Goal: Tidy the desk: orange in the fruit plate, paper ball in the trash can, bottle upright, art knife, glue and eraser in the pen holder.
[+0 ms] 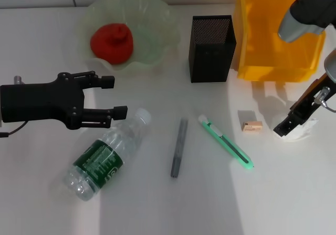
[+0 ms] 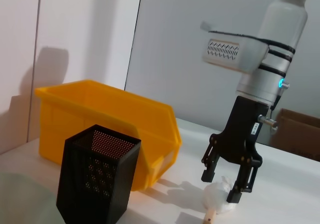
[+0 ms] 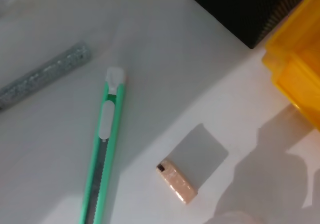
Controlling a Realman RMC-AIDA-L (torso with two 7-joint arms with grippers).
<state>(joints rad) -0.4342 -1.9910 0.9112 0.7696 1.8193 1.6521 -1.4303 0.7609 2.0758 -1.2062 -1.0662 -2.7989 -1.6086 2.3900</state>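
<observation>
Right gripper [image 1: 287,128] straddles the crumpled white paper ball [image 1: 302,130] on the table [image 1: 157,203], jaws spread, not yet clenched. I see the red-orange fruit [image 1: 111,43] plated; clear plastic bottle [image 1: 107,156] lying, green art knife [image 1: 227,142], grey glue stick [image 1: 178,147], tan eraser [image 1: 252,125] remain. Left gripper [image 1: 107,94] hovers released.

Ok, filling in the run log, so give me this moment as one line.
right gripper: open around paper ball | left gripper: open above bottle lying down | knife, glue, eraser: on desk
</observation>
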